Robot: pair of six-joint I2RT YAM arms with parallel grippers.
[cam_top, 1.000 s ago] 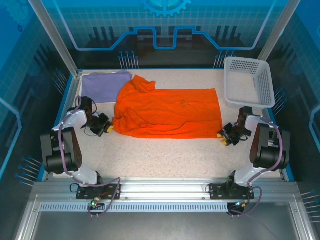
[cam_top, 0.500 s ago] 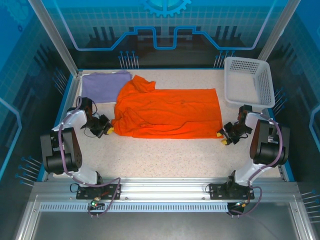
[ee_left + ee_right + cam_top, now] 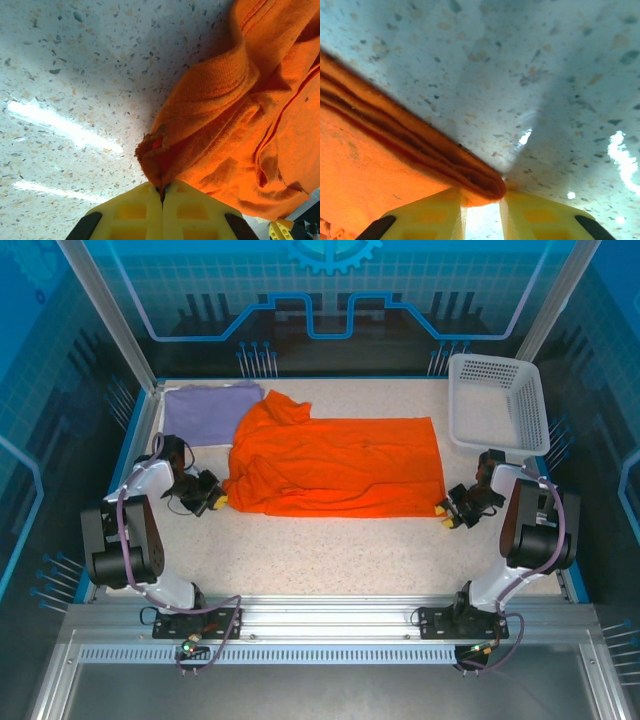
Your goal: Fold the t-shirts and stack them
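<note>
1. Top external view: the orange t-shirt [image 3: 335,465] lies spread on the bench [image 3: 330,560] in the middle of the frame. Its long axis runs left to right, with the bunched collar end toward the upper left.
2. The left hand [image 3: 216,499] sits at the shirt's lower-left corner and the right hand [image 3: 444,515] at its lower-right corner. Each arm is therefore nearest its own end of the lower edge, and the cloth stretches between them.
3. Left wrist view: the left hand [image 3: 161,189] is closed, its yellow tips meeting on a bunched corner of orange cloth [image 3: 240,125]. The rest of the shirt runs off to the upper right of that frame.
4. Right wrist view: the right hand [image 3: 481,197] has a narrow gap between its tips. The folded corner of the shirt [image 3: 380,155] rests at the mouth of that gap, over the left tip. Bare bench shows through the gap, so I judge the corner not yet clamped.
5. The lavender t-shirt [image 3: 205,410] lies flat at the upper left, touching the orange one's collar end and nearer the left arm. The white basket [image 3: 490,370] stands at the upper right.
6. Judgement: the next move depends on both corners being held level, so the lower edge can be carried toward the top of the frame across the short axis. The right-hand grip is the doubtful one.
</note>
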